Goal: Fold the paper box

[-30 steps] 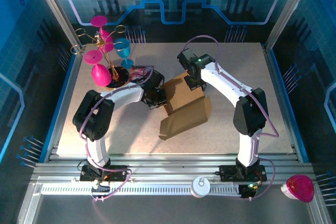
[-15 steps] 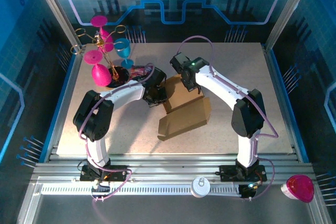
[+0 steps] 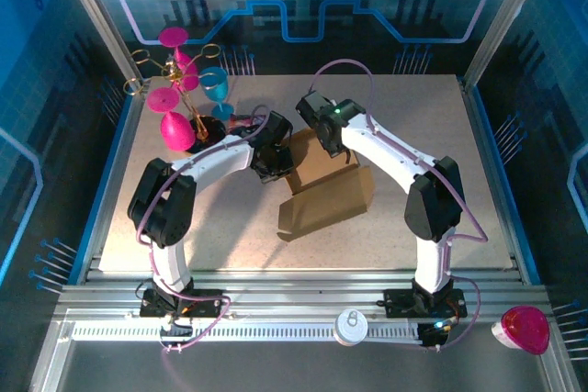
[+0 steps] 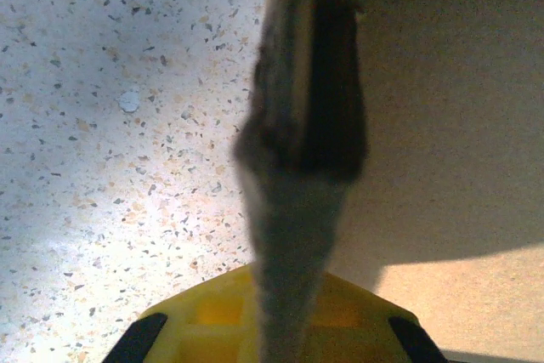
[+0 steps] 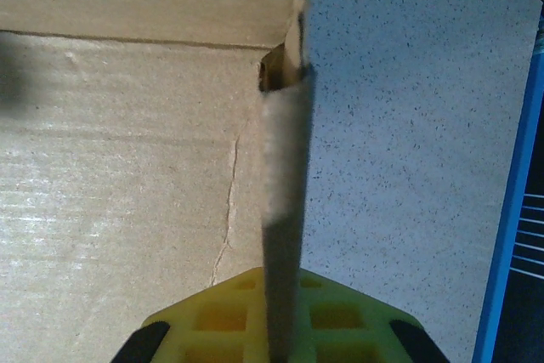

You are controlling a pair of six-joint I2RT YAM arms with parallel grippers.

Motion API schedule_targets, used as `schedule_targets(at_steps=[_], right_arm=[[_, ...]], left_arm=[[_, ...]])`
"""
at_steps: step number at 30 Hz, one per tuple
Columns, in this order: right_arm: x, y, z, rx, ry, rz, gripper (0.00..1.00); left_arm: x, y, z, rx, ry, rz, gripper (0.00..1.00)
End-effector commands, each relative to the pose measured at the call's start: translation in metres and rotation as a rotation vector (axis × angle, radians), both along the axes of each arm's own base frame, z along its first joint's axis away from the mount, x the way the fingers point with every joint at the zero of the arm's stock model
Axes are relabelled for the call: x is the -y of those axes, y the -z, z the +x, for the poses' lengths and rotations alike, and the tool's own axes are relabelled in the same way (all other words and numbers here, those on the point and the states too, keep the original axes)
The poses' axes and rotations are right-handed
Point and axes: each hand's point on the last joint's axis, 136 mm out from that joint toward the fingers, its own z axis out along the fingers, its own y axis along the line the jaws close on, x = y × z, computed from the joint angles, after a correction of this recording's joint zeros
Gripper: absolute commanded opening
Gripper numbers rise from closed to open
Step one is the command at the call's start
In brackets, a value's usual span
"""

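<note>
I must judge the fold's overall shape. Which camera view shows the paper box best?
The top external view: nearly the whole paper box is seen from above, with its panels and flaps visible. The left wrist view gives a blurred cardboard edge up close; the right wrist view gives one panel and a corner.

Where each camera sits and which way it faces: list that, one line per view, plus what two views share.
Top external: above and behind the bases, looking down at the table, the paper box, both arms, the left gripper and right gripper.
Left wrist: on that wrist, looking past its yellow gripper body at a box wall edge-on, table alongside.
Right wrist: on that wrist, looking past its yellow gripper body at a box wall edge-on, panel left, table right.
Shared: both wrist views show cardboard running into their jaws.
</note>
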Motion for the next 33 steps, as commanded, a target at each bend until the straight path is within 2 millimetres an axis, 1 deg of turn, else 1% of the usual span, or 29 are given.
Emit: schedule_targets(at_steps=[1, 2, 3, 8, 9, 11, 13, 14, 16, 18, 20, 22, 24, 25, 28, 30, 33], right_arm=[[0.001, -0.009, -0.003, -0.018, -0.012, -0.017, 0.00], [-0.002, -0.012, -0.002, -0.025, -0.018, 0.011, 0.00], [-0.006, -0.016, -0.002, -0.030, -0.025, 0.038, 0.04], [-0.014, -0.037, -0.001, -0.060, -0.029, 0.150, 0.30], [-0.014, -0.044, -0.001, -0.057, -0.026, 0.166, 0.34], [-0.017, -0.057, -0.001, -0.049, -0.033, 0.202, 0.47], [-0.019, -0.071, -0.003, -0.036, -0.036, 0.239, 0.55], [-0.018, -0.079, -0.004, -0.025, -0.030, 0.261, 0.58], [-0.013, -0.093, -0.007, -0.016, 0.003, 0.322, 0.60], [-0.002, -0.103, -0.014, -0.017, 0.068, 0.396, 0.60], [0.015, -0.111, -0.026, -0.008, 0.154, 0.444, 0.59], [0.031, -0.119, -0.044, 0.024, 0.236, 0.482, 0.60], [0.044, -0.117, -0.063, 0.036, 0.323, 0.534, 0.63], [0.052, -0.115, -0.076, 0.039, 0.373, 0.578, 0.64], [0.064, -0.094, -0.108, 0.005, 0.492, 0.715, 0.65], [0.068, -0.078, -0.125, -0.038, 0.551, 0.771, 0.64], [0.066, -0.058, -0.147, -0.111, 0.606, 0.823, 0.64]], left_arm=[[-0.013, -0.013, -0.008, -0.022, -0.060, 0.046, 0.00], [-0.014, -0.014, -0.008, -0.026, -0.069, 0.041, 0.00], [-0.012, -0.015, -0.008, -0.027, -0.072, 0.033, 0.00], [-0.013, -0.015, -0.010, -0.043, -0.107, 0.025, 0.00], [-0.013, -0.015, -0.010, -0.044, -0.112, 0.024, 0.00], [-0.013, -0.015, -0.009, -0.043, -0.125, 0.023, 0.00], [-0.013, -0.016, -0.009, -0.043, -0.133, 0.018, 0.00], [-0.012, -0.015, -0.008, -0.044, -0.139, 0.014, 0.00], [-0.010, -0.014, -0.008, -0.052, -0.146, 0.005, 0.00], [-0.010, -0.013, -0.009, -0.067, -0.152, 0.010, 0.00], [-0.011, -0.013, -0.010, -0.074, -0.160, 0.028, 0.00], [-0.013, -0.010, -0.012, -0.088, -0.174, 0.041, 0.00], [-0.013, -0.007, -0.015, -0.103, -0.181, 0.042, 0.00], [-0.013, -0.005, -0.016, -0.111, -0.188, 0.045, 0.00], [-0.011, -0.001, -0.019, -0.126, -0.194, 0.049, 0.00], [-0.010, 0.003, -0.022, -0.138, -0.196, 0.053, 0.00], [-0.008, 0.007, -0.025, -0.153, -0.200, 0.053, 0.00]])
